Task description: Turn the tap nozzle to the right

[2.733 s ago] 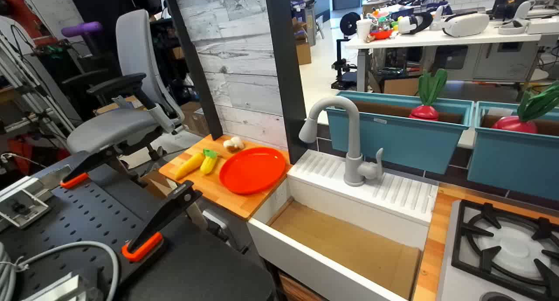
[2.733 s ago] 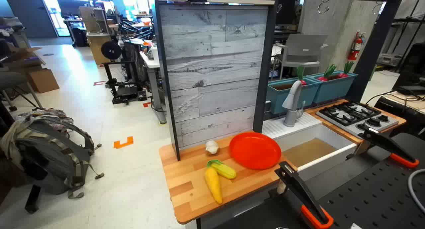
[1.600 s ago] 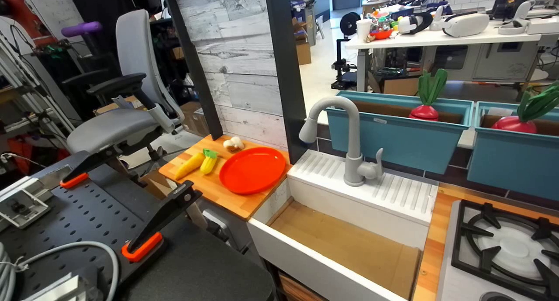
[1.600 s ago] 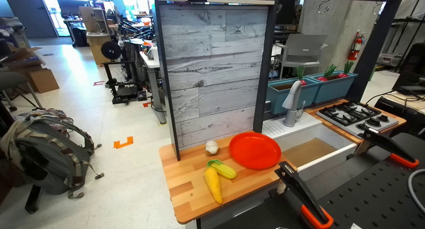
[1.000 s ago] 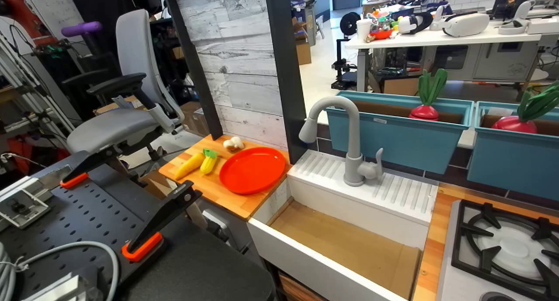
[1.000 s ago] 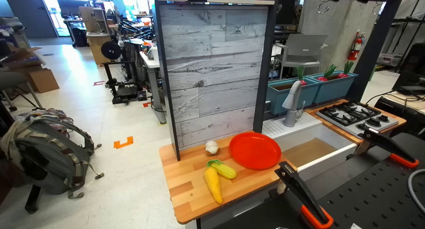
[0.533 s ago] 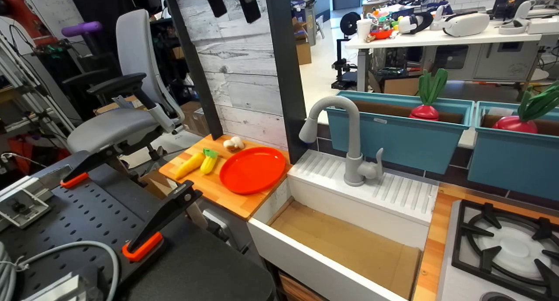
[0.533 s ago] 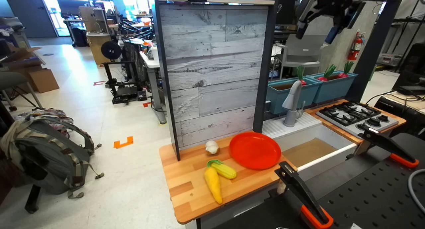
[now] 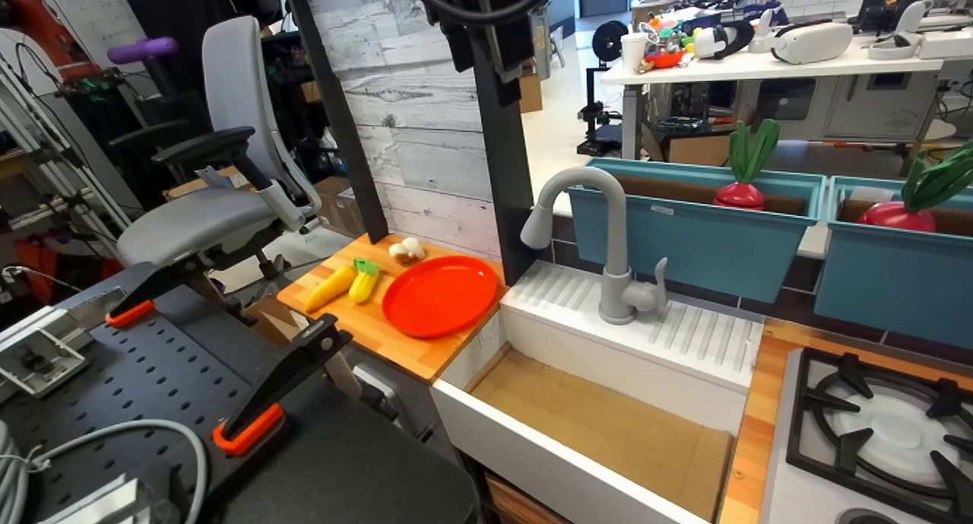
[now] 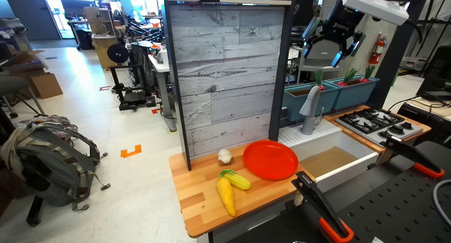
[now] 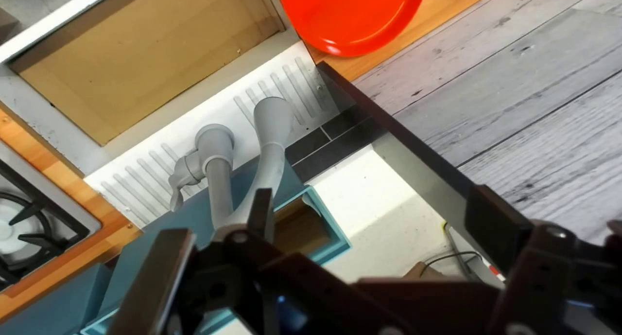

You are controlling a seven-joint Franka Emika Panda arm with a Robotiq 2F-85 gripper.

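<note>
Free air between spread pincer [image 10: 320,60] and tap nozzle [image 10: 310,104]

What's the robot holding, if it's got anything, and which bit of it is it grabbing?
Nothing. The tool hangs open with nothing in its grip, and the tap nozzle stands lower down, apart from it.

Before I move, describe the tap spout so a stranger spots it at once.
Find the white sink between the red plate and the stove. On its ridged back ledge stands the grey spout. Unlike the short grey lever at its base, it rises tall, arches over and points down.
</note>
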